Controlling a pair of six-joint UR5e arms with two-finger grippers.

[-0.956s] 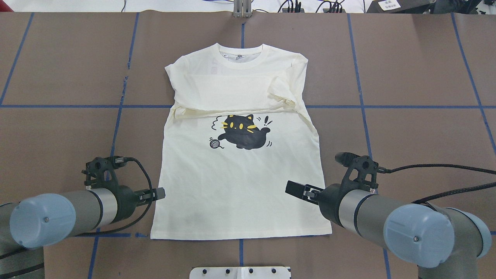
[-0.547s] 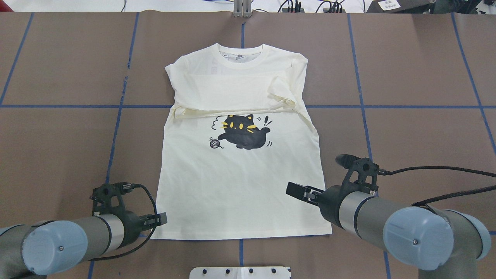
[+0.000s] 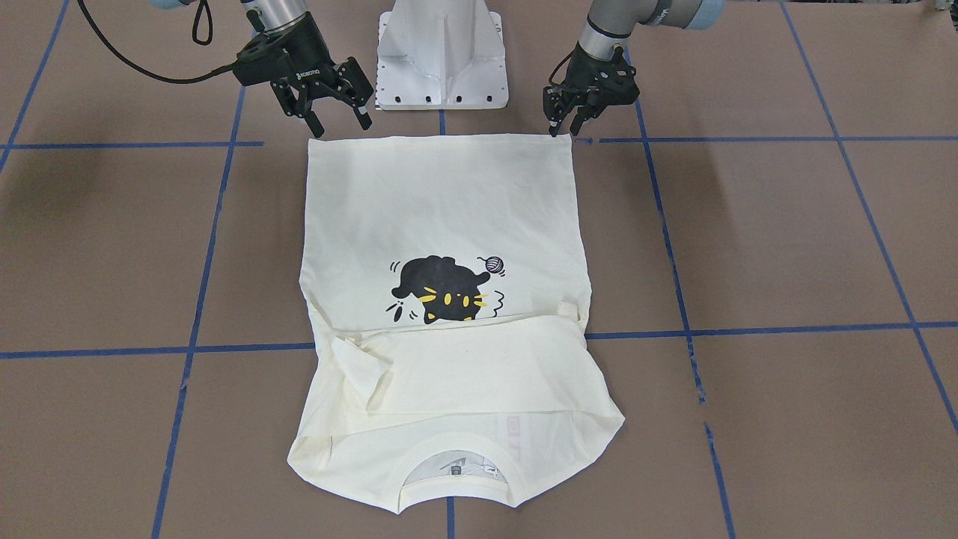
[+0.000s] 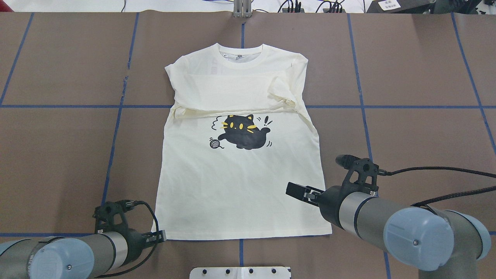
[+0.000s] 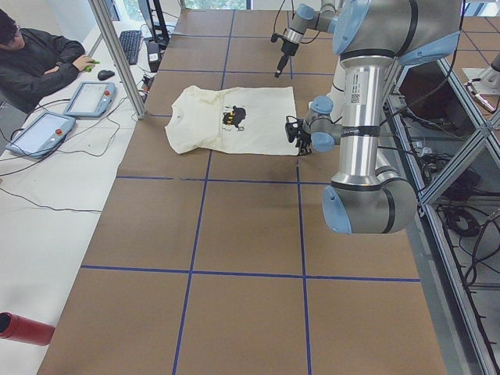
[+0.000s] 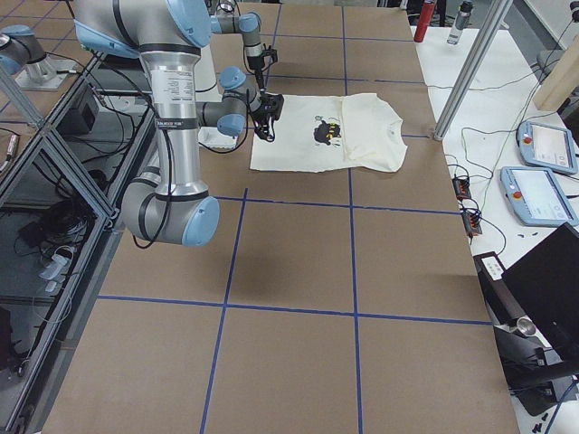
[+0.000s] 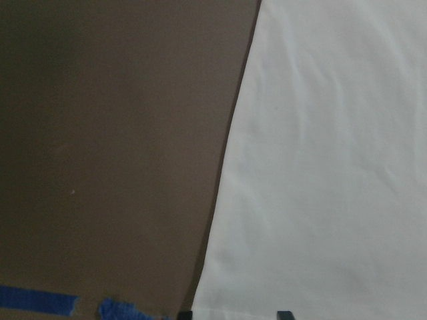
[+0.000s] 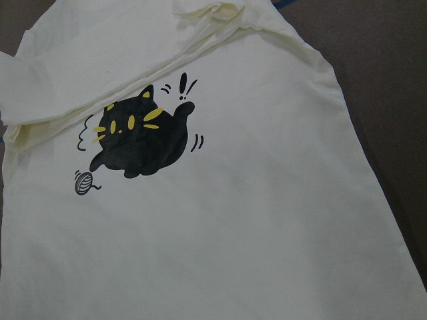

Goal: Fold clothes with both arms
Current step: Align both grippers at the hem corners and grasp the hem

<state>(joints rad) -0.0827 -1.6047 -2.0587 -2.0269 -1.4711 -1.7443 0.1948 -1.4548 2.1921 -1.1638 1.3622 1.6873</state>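
The cream T-shirt [image 4: 240, 186] lies flat on the brown table with its black cat print [image 4: 242, 133] facing up. Both sleeves are folded across the chest and the collar points away from the robot. My left gripper [image 4: 159, 236] is open and low at the hem's left corner [image 3: 563, 129]. In the left wrist view the shirt's edge [image 7: 227, 200] runs between the two fingertips. My right gripper [image 3: 340, 122] is open wide and hovers over the hem's right part [image 4: 293, 189]. The right wrist view looks down on the cat print [image 8: 140, 143].
The white pedestal base [image 3: 441, 52] stands just behind the hem. Blue tape lines [image 4: 112, 147] grid the table. A person [image 5: 39, 58] sits at a side desk with control tablets [image 5: 86, 98] beyond the table's far side.
My left gripper has moved back along the shirt's left edge, down to the hem corner. The right arm has barely moved.
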